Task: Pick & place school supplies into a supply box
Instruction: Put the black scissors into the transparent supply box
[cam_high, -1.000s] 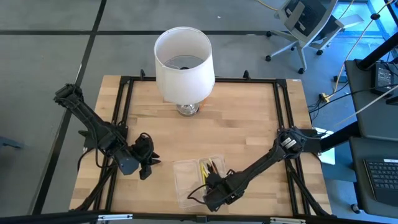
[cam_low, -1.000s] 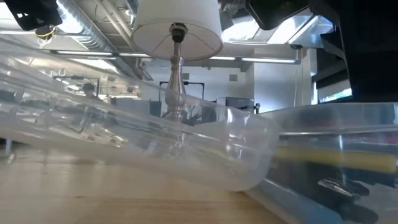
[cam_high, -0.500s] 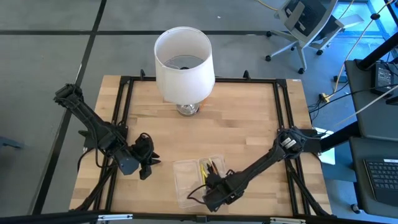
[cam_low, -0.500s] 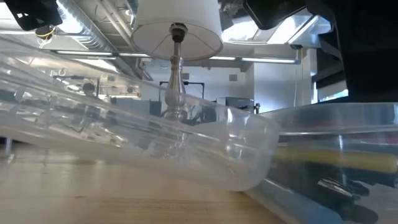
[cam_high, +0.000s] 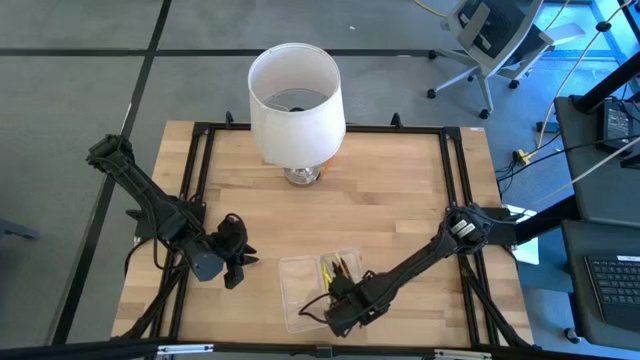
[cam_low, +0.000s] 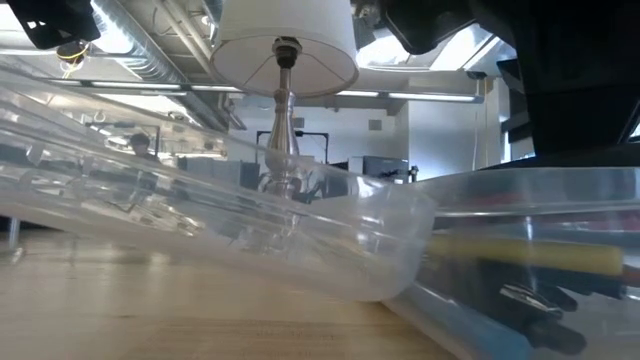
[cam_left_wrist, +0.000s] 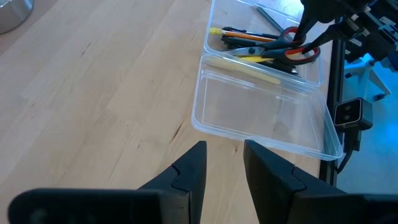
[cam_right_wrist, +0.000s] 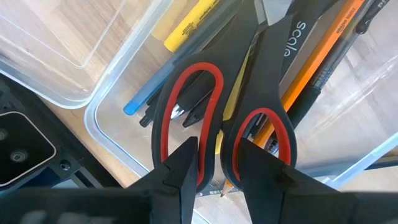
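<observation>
The clear supply box (cam_high: 300, 285) lies open near the table's near edge, and its lid half (cam_left_wrist: 261, 118) is empty. Its tray (cam_right_wrist: 109, 134) holds yellow (cam_right_wrist: 186, 25), orange (cam_right_wrist: 326, 53) and blue (cam_right_wrist: 140, 102) pens, with black scissors with red-lined handles (cam_right_wrist: 221, 118) over them. My right gripper (cam_high: 342, 308) reaches toward the tray from above and is part open over the scissors. My left gripper (cam_left_wrist: 222, 158) is open and hovers over bare table to the left of the box (cam_high: 235, 255). My right gripper is above the scissors' handle end, where the two loops meet (cam_right_wrist: 217, 146). That part is below its two fingers (cam_right_wrist: 186, 155), which come from above, almost straight down. The blades point away over the pens in the tray. Whether the scissors rest on the pens, I cannot tell.
A lamp with a large white shade (cam_high: 295, 90) stands on a metal foot (cam_high: 302, 176) at the table's far middle. A black frame rail (cam_high: 455, 180) runs around the tabletop. Bare wood lies between the lamp and the box.
My right gripper has moved only slightly over the tray. In the low view the box has shifted slightly with it.
</observation>
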